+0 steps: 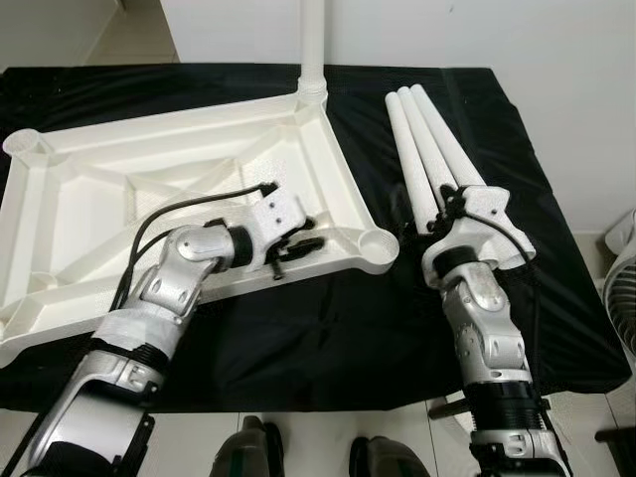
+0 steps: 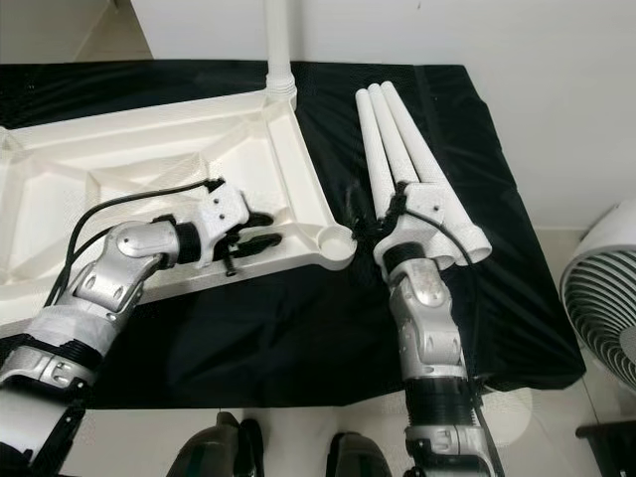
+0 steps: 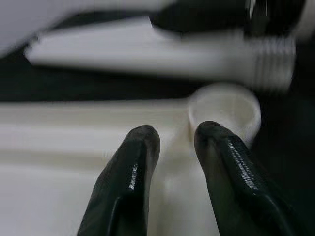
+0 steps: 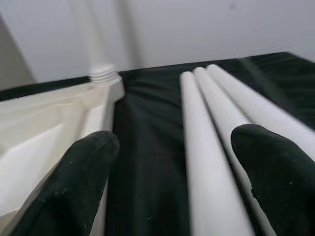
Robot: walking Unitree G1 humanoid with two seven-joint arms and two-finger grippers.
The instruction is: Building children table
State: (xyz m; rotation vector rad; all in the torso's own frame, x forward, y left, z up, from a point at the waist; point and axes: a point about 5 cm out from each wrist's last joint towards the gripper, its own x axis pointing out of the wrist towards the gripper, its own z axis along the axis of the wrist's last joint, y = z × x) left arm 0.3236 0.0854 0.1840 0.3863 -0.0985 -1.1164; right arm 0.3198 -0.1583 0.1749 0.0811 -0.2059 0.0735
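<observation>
A white children's table top [image 1: 149, 199] lies upside down on a black-covered table. One white leg [image 1: 313, 40] stands screwed into its far corner. The near right corner has an empty round socket [image 1: 378, 241]. My left gripper [image 1: 306, 237] is just above the near rim left of that socket, its fingers [image 3: 142, 147] open. Three loose white legs [image 1: 427, 139] lie side by side to the right of the top. My right gripper [image 1: 452, 204] is at their near ends, open, with its left finger left of the legs and its right finger over them.
The black cloth [image 1: 328, 328] covers the whole table, with bare room in front of the top. A white wall stands behind. A white fan [image 2: 606, 298] is on the floor at the right. My feet [image 1: 258, 447] show below the near edge.
</observation>
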